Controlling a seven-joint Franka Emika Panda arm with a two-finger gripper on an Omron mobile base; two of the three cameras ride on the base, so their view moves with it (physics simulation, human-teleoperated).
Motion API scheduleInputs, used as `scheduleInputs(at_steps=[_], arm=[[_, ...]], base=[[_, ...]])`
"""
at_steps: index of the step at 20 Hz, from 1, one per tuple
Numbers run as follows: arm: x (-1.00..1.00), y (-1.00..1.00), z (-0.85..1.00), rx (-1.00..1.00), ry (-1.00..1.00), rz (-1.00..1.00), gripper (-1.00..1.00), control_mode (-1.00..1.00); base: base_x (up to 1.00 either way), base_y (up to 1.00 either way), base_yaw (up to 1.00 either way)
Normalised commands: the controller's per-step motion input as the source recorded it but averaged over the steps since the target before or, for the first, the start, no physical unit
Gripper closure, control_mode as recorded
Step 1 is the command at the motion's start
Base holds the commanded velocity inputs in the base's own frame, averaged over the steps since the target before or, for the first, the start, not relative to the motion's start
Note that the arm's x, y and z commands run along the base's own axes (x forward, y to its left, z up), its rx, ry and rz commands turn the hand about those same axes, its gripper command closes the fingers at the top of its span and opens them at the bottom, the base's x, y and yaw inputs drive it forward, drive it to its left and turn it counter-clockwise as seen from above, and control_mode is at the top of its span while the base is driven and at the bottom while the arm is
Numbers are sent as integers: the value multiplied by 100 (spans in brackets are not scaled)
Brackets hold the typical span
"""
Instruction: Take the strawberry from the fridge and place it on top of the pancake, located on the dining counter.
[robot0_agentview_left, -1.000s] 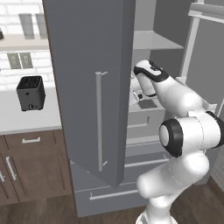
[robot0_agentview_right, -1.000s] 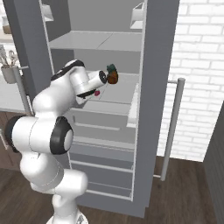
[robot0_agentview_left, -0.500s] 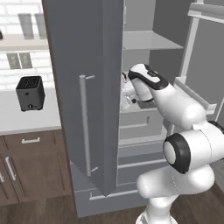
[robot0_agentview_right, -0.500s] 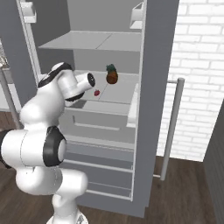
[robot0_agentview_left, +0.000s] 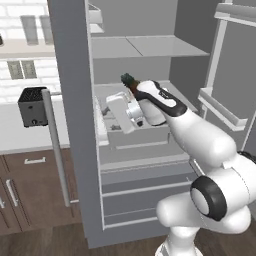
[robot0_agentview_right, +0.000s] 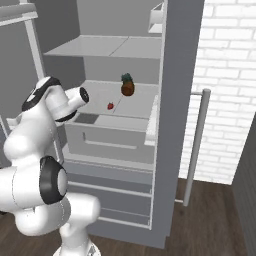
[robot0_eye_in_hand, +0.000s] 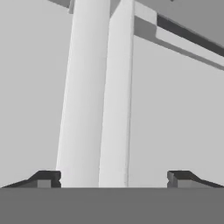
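The bent arm (robot0_agentview_left: 200, 135) reaches forward, jaws spread wide.

So the fridge door swung further open since a second ago, while the base stayed put. The arm went from near the pineapple to over by the left door edge, with the gripper (robot0_eye_in_hand: 113, 178) turned left. The strawberry (robot0_agentview_right: 110, 105), already visible beside the arm before, now sits in plain sight beside the pineapple (robot0_agentview_right: 127, 86).
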Motion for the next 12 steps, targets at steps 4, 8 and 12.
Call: scheduleInputs(at_steps=[4,8,12], arm=[[-39,90,0,0,0,10,-100,-100],[-34,87,0,0,0,9,-100,-100],[-23,33,0,-2,-1,4,-100,-100]], base=[[0,0,0],[0,0,0],[0,0,0]])
